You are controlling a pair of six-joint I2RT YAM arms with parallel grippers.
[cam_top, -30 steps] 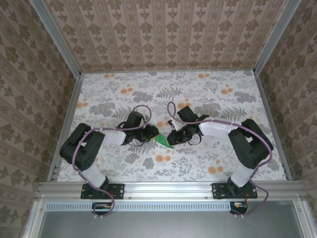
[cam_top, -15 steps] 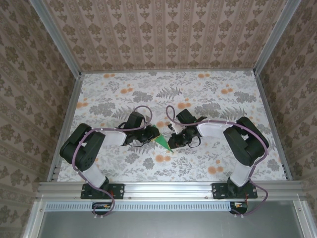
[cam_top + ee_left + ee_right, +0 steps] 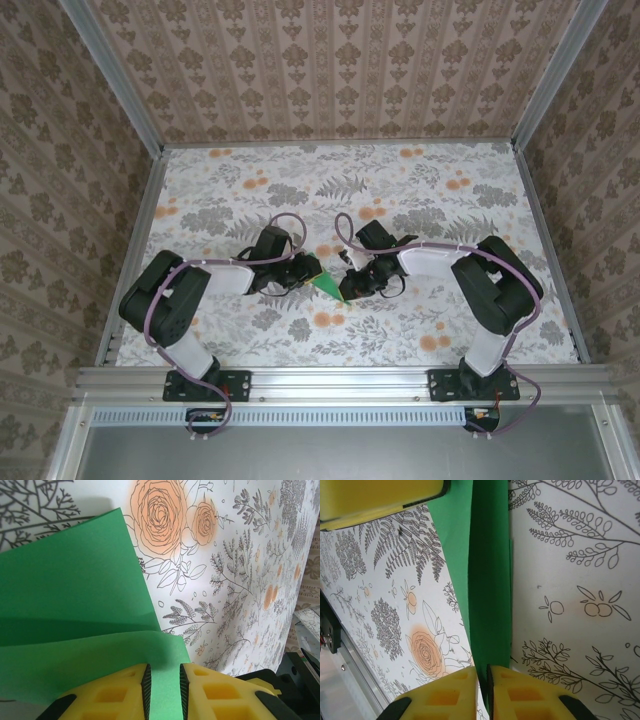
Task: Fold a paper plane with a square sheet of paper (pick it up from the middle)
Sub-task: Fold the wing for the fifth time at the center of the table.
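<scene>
The thin, bright green paper sheet [image 3: 327, 284] sits approx. in the middle of the table, a bit nearer the front. It is held btw the two grippers. It is folded, w/ a pointy end aimed at the front edge in the top view.

The left gripper [image 3: 308, 272] comes in from the left and pinches one side of the paper. In the left wrist view its yellow foam fingers [image 3: 120, 692] are only a little bit apart. A strip of the paper [image 3: 75, 605] goes right down into the gap. A fold line runs across the paper, and one layer lies over the other.

The right gripper [image 3: 347, 284] comes in from the right and has hold of the other side. In the right wrist view its yellow fingers [image 3: 445, 697] are almost shut, w/ the paper's edge [image 3: 487, 580] going in btw them. Here the paper looks long and thin, w/ a dark crease down it. At the top left is a yellow finger of the left gripper [image 3: 375, 495], at the far end of the paper.

Under it all is the white table cover w/ grey leaves and orange flowers [image 3: 420, 180].
</scene>
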